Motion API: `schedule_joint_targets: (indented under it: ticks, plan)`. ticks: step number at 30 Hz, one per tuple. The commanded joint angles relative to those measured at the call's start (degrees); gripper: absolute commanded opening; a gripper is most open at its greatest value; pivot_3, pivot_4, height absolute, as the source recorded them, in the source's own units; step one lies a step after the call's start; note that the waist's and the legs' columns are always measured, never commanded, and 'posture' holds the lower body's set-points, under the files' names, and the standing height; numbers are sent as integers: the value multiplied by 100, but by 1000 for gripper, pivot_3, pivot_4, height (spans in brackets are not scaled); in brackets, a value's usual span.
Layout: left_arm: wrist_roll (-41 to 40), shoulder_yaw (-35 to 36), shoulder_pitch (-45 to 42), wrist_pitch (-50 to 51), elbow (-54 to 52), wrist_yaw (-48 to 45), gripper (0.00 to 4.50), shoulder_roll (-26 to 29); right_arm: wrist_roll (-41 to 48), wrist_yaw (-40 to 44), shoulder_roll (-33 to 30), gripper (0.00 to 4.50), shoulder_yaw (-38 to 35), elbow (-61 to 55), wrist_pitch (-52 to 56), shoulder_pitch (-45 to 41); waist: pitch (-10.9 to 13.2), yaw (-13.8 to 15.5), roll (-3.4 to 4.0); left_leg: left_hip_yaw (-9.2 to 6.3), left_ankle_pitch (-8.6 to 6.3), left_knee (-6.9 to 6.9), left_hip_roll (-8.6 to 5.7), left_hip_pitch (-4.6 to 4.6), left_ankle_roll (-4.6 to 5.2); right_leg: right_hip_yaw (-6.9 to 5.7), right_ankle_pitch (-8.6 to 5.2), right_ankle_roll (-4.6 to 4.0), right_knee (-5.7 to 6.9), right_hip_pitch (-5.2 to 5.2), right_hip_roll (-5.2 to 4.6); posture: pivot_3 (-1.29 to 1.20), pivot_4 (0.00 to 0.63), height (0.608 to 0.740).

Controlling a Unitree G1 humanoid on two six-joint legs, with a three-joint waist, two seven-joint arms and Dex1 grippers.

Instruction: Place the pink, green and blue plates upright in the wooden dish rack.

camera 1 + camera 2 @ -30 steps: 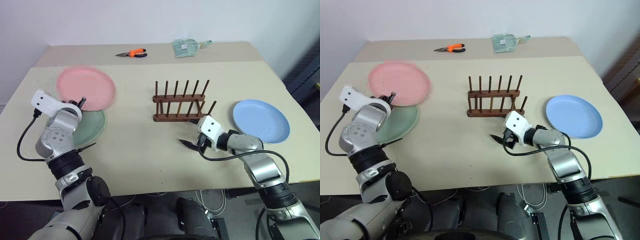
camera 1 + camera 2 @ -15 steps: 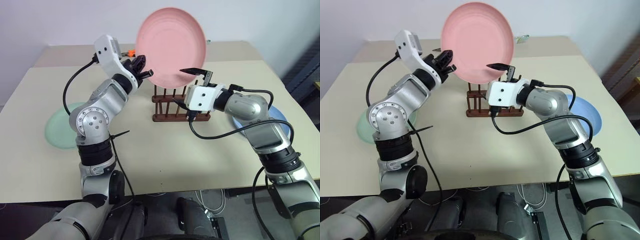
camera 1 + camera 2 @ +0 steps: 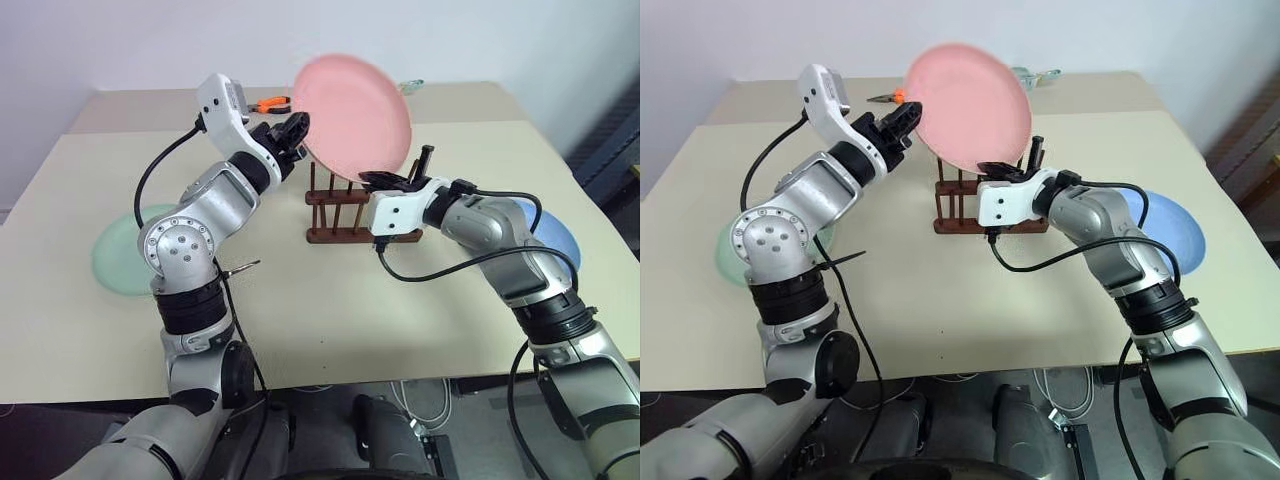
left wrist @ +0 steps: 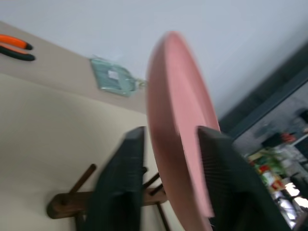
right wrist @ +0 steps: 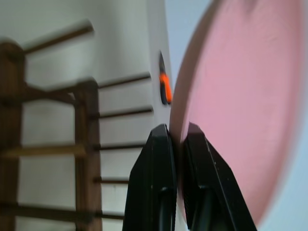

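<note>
Pink plate (image 3: pixel 353 118) held upright in the air just above the wooden dish rack (image 3: pixel 358 208). Right gripper (image 5: pixel 176 139) pinches its lower rim, fingers closed on it; right wrist view shows this clamp. Left wrist view shows left gripper (image 4: pixel 168 159) fingers parted either side of the rim. Green plate (image 3: pixel 118 258) well left of the rack, blue plate (image 3: pixel 1175 228) right. Half a second ago, the right fingers gaped and the left held the plate.

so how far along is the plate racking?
Done: nothing racked; the wooden dish rack holds no plate. In hand: pink plate above the rack, right gripper pinching its rim, left gripper open around its edge. Left: green plate and blue plate, flat on the table.
</note>
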Motion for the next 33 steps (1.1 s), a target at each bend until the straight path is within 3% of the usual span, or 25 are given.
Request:
schedule_joint_targets:
  ticks: [1,2,3,6,9,11,17,29,33]
  plan:
    - [101,218,-185,-510,-59,-62,3684,319,354,-97,-95,0,-571,-324,12,98,0,2,0,0,0,0,0,0,0,0,0,0,0,0,0,0,150,740]
    - [198,216,-168,-598,-26,-111,4176,443,495,-64,-83,0,-684,-382,58,150,0,2,0,0,0,-1,0,1,0,0,0,0,1,0,0,0,150,740]
    - [743,-203,75,-819,-59,-578,4440,1035,1396,219,79,0,-1114,-681,556,287,0,-1,0,-1,0,-2,1,1,0,0,0,-1,1,0,1,0,150,740]
    - [1698,-1324,873,-1493,-210,-2069,4440,2261,3893,697,539,0,-2289,-1514,2606,442,1,-110,14,2,0,-13,5,6,1,6,0,-4,3,-2,7,0,150,740]
    - [1715,-2041,1602,-1835,-502,-3443,4440,2775,6035,510,732,0,-3334,-1881,4349,271,4,-101,20,0,-2,-10,3,2,6,8,-8,-23,2,1,3,0,150,740]
    - [1664,-2403,2008,-1948,-770,-4233,4440,3025,6682,544,589,0,-3609,-1954,4983,290,5,-96,20,-3,-6,-8,2,0,13,6,-10,-28,-3,3,0,0,150,740]
    - [1819,-3048,2562,-2119,-1116,-5314,4440,3344,7255,619,325,0,-3587,-1649,5698,468,9,-133,39,6,-11,-13,9,3,20,2,-24,-47,0,-3,0,0,150,740]
    - [2063,-3100,2732,-2052,-1255,-5338,4440,3214,7631,428,453,0,-3652,-344,6151,31,11,-128,41,11,-11,-8,7,1,22,5,-22,-43,3,-5,0,0,150,740]
    - [2046,-2973,2786,-1949,-1197,-5220,4500,3156,7263,396,437,1506,-3496,-204,5717,-125,11,-128,42,11,-11,-9,7,0,22,4,-23,-43,3,-5,0,0,150,740]
